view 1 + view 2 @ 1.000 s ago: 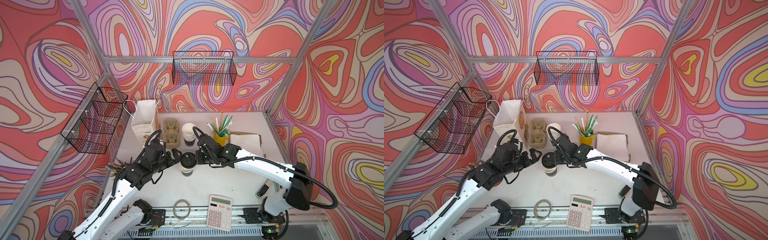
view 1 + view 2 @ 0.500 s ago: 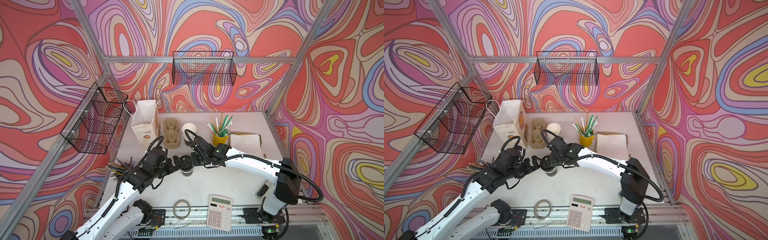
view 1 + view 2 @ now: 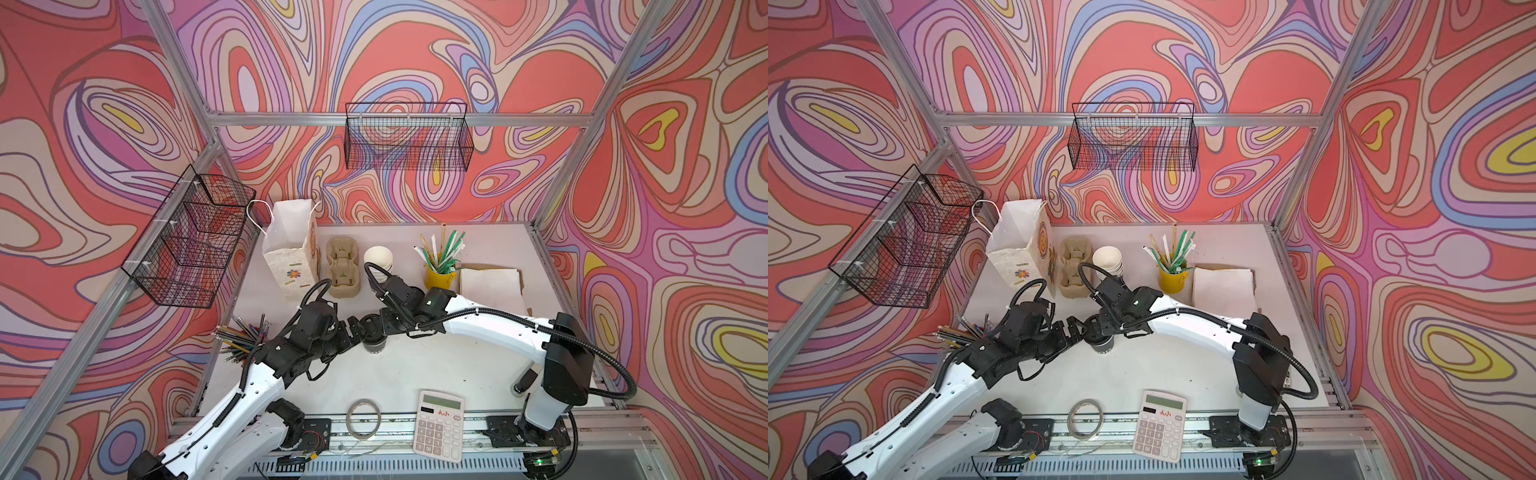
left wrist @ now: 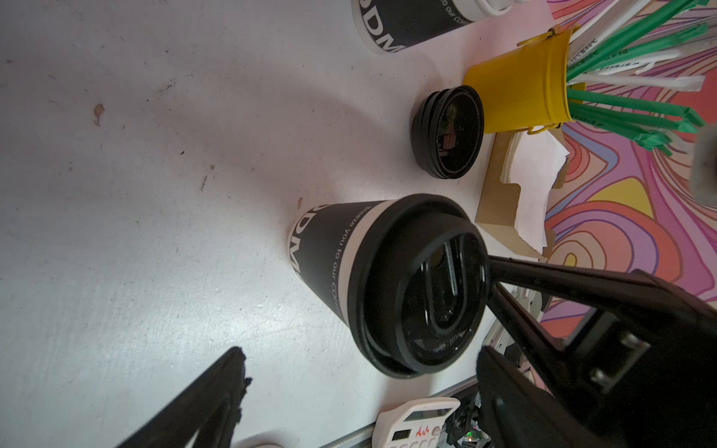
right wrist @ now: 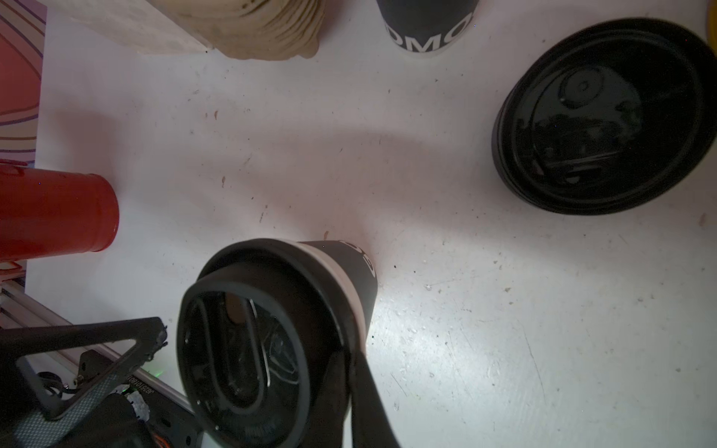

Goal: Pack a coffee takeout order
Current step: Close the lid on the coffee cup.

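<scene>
The black paper cup (image 3: 374, 340) (image 3: 1103, 344) with its black lid (image 4: 423, 287) (image 5: 264, 341) stands upright mid-table. My left gripper (image 3: 357, 331) (image 3: 1077, 330) (image 4: 361, 388) is open, with a finger on each side of the cup's left side. My right gripper (image 3: 385, 328) (image 3: 1103, 327) (image 5: 351, 372) is shut and empty, its tips touching the lid's rim from the right. The tan carrier (image 3: 343, 266) (image 3: 1075, 266) lies empty at the back, beside the white printed paper bag (image 3: 291, 249) (image 3: 1017, 245).
Lidless cups (image 3: 379, 259), a yellow straw pot (image 3: 440, 276) and napkins (image 3: 490, 284) line the back. Spare black lids (image 5: 605, 116) lie near the pot. A red pencil pot (image 5: 58, 217) stands left; a calculator (image 3: 440, 424) and tape roll (image 3: 364, 417) sit in front.
Both arms have dropped and closed in on the cup. The left gripper came down to it and the shut right gripper came down at the lid's rim. The cup has not moved.
</scene>
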`<action>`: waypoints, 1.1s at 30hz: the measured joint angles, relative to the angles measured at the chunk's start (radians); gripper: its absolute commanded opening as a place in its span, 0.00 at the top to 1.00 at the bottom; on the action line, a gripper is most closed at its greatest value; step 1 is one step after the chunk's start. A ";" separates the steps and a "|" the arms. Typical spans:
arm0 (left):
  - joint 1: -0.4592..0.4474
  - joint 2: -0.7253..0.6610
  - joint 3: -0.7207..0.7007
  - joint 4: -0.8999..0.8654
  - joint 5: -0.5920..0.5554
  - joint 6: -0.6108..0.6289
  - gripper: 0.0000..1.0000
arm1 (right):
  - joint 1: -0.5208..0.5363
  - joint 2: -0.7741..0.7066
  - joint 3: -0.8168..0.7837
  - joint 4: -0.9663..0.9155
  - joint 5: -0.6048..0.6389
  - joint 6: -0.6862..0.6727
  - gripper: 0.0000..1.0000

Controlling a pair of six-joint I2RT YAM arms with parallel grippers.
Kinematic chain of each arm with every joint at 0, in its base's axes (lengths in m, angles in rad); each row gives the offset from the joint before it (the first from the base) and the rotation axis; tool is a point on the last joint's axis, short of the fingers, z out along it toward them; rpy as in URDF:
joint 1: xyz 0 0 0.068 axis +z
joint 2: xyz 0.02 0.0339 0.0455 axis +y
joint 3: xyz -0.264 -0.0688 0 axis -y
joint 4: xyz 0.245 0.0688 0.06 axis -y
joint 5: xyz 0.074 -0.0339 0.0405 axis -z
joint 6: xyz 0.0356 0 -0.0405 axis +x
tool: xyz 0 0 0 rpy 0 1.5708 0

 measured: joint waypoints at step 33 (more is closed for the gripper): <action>0.000 0.060 -0.066 0.105 -0.011 -0.039 0.24 | 0.014 0.044 0.044 -0.042 0.067 -0.023 0.93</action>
